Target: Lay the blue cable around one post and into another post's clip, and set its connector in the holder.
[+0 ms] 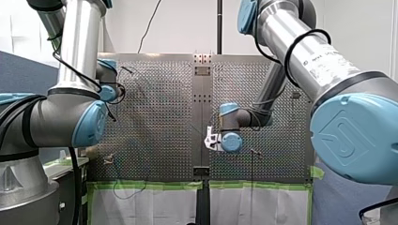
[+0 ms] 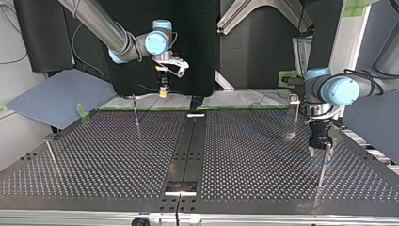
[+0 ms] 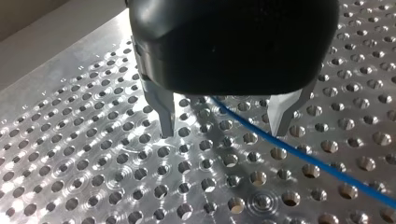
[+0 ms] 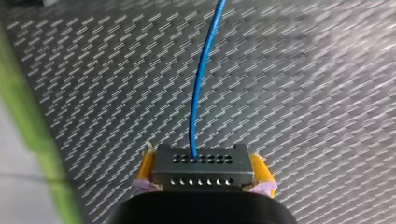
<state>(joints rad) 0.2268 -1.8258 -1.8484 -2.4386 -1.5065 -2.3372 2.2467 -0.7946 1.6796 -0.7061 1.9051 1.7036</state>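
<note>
Progress: early, by my estimate. The blue cable [image 4: 198,93] rounds no post [image 2: 135,113] visibly; clip and holder steps remain.
Connector [image 4: 202,165]: upper left of the top view, near the bench [image 2: 235,155] edge, clamped between the right fingers [image 4: 146,167].
Left fingers [image 3: 163,112]: spread wide, straddling the cable, gripping nothing.

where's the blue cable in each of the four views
Front view: too thin to make out.
Top view: blue cable trails beside my right gripper, at the back.
Left wrist view: passes diagonally between my left gripper's open fingers.
Right wrist view: runs ahead from the connector my right gripper holds.
Shared landmark: the perforated table.
</note>
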